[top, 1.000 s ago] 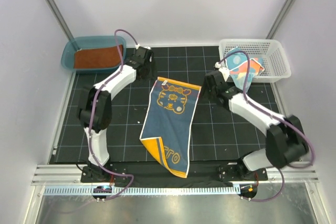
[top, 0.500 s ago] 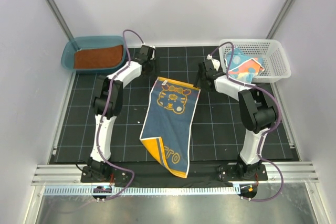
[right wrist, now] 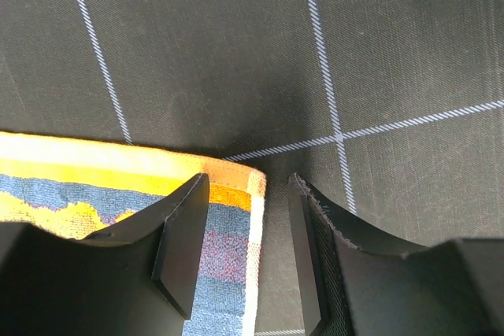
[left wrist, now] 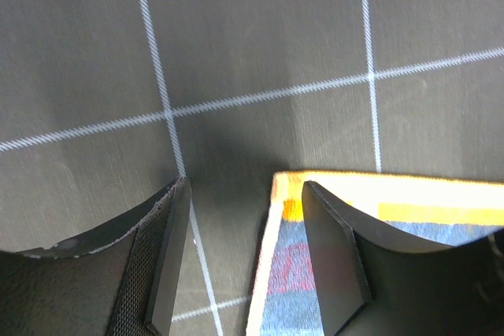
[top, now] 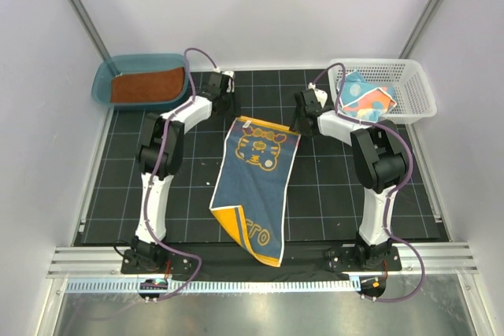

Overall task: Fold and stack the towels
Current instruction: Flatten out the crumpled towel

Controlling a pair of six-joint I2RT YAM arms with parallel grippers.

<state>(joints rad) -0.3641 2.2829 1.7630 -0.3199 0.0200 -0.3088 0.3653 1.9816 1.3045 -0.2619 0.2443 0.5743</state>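
Navy towel (top: pixel 258 182) corners lie inside the parted left pincer (left wrist: pixel 246 261) and right pincer (right wrist: pixel 246 248), wrist views reveal.

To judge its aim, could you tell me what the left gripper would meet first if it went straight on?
Probably the yellow-bordered corner of the navy towel, which the left gripper straddles, with the mat beneath; depth is unclear.

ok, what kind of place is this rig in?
Likely a lab test cell, not a home: black gridded mat, aluminium frame rail along the near edge, plain white enclosure walls.
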